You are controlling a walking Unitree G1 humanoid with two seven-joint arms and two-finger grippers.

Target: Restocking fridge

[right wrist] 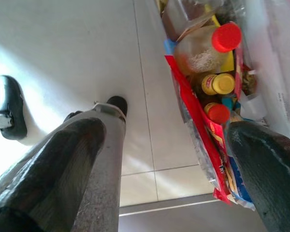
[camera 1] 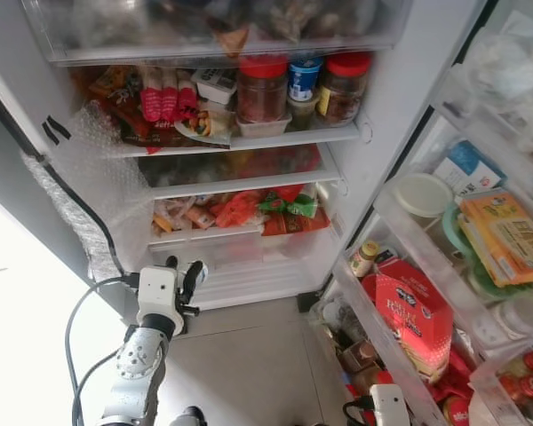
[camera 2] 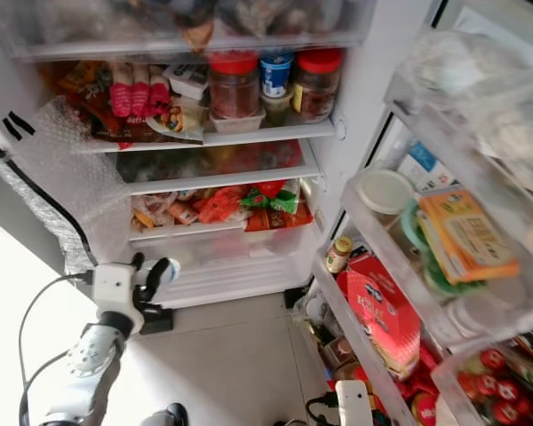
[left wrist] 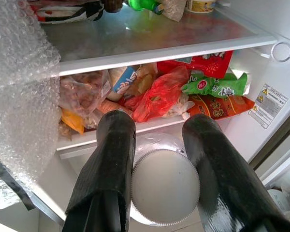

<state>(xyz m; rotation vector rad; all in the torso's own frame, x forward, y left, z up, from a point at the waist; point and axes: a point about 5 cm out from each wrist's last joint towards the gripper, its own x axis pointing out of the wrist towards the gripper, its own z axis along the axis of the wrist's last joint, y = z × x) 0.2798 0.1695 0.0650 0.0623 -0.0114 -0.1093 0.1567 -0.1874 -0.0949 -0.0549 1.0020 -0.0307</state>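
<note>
The left gripper (camera 1: 182,277) is clamped on a white ribbed-lid container (left wrist: 165,186), held low before the open fridge (camera 1: 373,106). The packed shelves lie ahead and above it, the snack-bag shelf (camera 1: 215,232) nearest, so the lift goes up and forward. The right gripper (right wrist: 164,159) hangs spread, holding nothing, beside the door bins (camera 1: 400,231)

Two red-lidded jars (camera 1: 262,87) flank a blue-lidded tub (camera 1: 305,75) at twelve o'clock, while black end-effector fingers (left wrist: 108,164) pinch a white ridged lid (left wrist: 165,186).
</note>
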